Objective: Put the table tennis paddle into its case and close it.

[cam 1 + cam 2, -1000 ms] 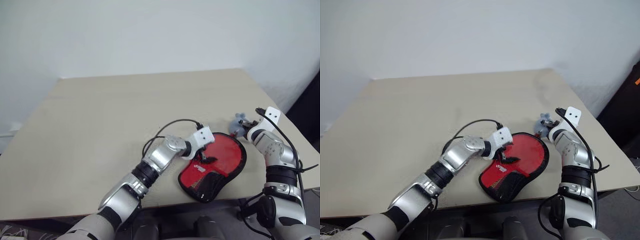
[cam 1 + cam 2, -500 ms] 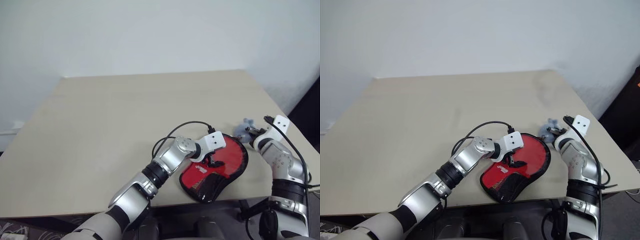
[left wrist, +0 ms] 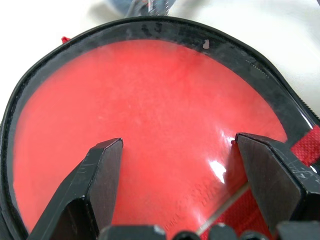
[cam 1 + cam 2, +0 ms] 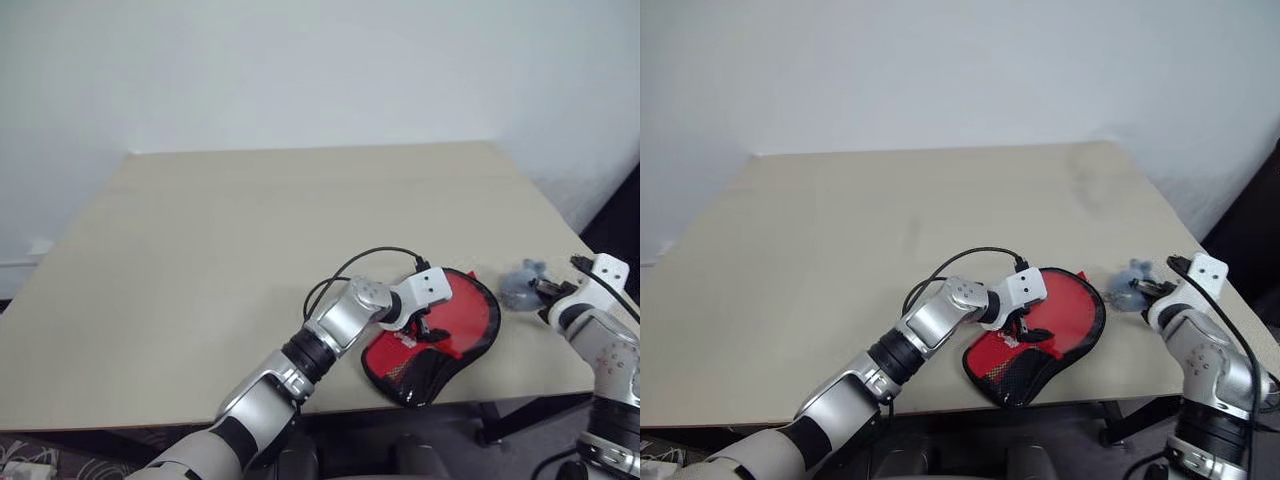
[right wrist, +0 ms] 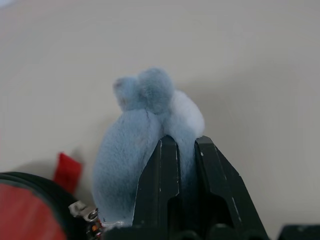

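White wall rises behind a bare beige table (image 4: pixel 250 230), and the work sits at its near right corner. The case (image 4: pixel 470 345) lies flat by the front edge with the paddle (image 3: pixel 145 125) already inside: the red rubber shows through the clear face, ringed by black piping, and the narrow mesh end points toward the table edge. The left gripper (image 3: pixel 180 165) hangs over the case with its fingers (image 3: pixel 95 185) spread wide, one tip at each side of the red face, seemingly resting on or just above the clear film; whether it presses down I cannot tell. The right gripper (image 5: pixel 186 165) sits off to the right of the case, its fingers pressed together and pinching a small grey-blue plush charm (image 5: pixel 145 130), which appears to hang from the zip pull beside a little red tab (image 5: pixel 66 172). The paddle is stiff and light, but the pouch is soft and thin, and its film looks slick, so it will likely slide or bunch if tugged without being pinned. The fluffy charm squashes and gives a loose, springy hold on the zip; a pull along the line of the piping, with the left gripper holding the case down flat near the rim, looks the surest way to run the zip.
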